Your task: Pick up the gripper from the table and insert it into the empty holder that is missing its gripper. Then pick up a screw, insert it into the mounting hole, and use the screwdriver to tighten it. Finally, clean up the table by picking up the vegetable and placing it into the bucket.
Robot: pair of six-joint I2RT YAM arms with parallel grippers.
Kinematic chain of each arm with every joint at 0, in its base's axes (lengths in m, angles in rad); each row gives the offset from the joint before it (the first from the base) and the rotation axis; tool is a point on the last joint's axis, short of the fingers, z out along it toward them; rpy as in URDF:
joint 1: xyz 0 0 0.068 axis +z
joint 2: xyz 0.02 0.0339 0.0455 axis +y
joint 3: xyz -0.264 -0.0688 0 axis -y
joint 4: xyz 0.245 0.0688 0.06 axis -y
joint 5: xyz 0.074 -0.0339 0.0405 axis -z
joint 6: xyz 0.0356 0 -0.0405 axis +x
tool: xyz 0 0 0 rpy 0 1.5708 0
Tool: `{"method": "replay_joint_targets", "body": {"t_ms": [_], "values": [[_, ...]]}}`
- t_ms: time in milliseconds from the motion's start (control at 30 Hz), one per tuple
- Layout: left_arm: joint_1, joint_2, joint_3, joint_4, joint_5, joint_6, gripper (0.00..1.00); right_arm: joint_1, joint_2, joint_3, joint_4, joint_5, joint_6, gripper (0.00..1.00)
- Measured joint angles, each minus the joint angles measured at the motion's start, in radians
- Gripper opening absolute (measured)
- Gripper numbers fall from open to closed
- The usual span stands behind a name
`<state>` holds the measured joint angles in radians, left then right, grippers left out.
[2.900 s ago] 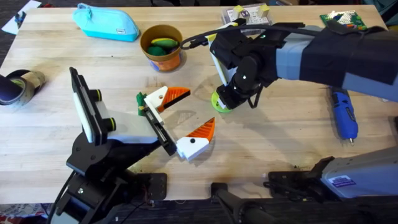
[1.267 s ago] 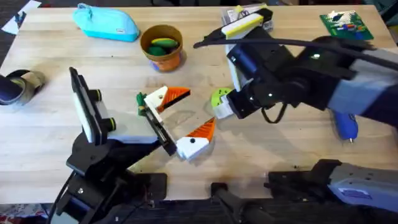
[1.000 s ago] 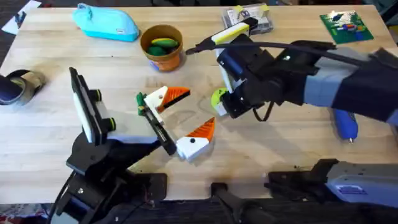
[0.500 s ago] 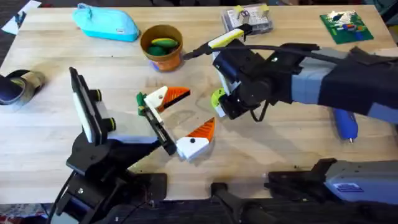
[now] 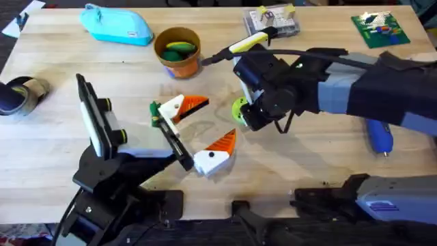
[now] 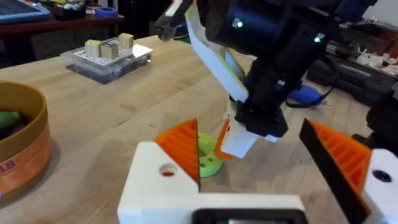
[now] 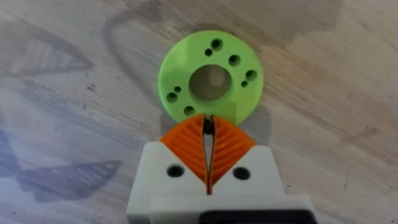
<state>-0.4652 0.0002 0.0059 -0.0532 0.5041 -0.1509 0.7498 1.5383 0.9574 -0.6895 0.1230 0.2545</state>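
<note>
1. The right gripper (image 7: pixel 208 134) hangs over the middle of the table (image 5: pixel 61 75), its orange pads (image 7: pixel 186 146) pressed together at their tips.
2. Those tips sit at the rim of a lime-green disc (image 7: pixel 210 77) with a large centre hole and smaller holes around it; the disc lies flat on the wood.
3. The left gripper (image 5: pixel 205 133) is held well above the table with its fingers spread wide and nothing between them, its orange pads (image 6: pixel 183 146) pointing toward the disc.
4. The vegetable (image 5: pixel 177 50) lies inside the bucket (image 5: pixel 179 65), which stands at the far side of the table, just beside a teal pouch (image 5: pixel 116 24).
5. The screwdriver (image 5: pixel 379 138) lies flat near the table's right edge, partly hidden under the right arm.
6. A clear box (image 5: pixel 273 19) of small parts and a green circuit board (image 5: pixel 379 29) sit along the far edge.
</note>
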Motion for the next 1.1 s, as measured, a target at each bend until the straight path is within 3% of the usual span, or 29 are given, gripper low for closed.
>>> {"method": "replay_joint_targets", "body": {"t_ms": [300, 733, 867, 1100], "values": [[0.0, 0.0, 0.0, 0.0, 0.0, 0.0, 0.987, 0.0, 0.0, 0.069, -0.146, -0.005, 0.0, 0.006], [0.0, 0.0, 0.0, 0.0, 0.001, 0.0, 0.986, 0.0, -0.01, 0.495, -0.394, -0.022, 0.0, 0.006], [0.0, 0.0, 0.0, 0.0, 0.032, 0.025, 0.986, 0.0, -0.011, 0.629, -0.438, -0.073, -0.008, 0.006], [0.0, 0.0, 0.0, 0.0, 0.112, 0.073, 0.986, 0.045, -0.016, 0.702, -0.442, -0.156, -0.016, 0.006]]}}
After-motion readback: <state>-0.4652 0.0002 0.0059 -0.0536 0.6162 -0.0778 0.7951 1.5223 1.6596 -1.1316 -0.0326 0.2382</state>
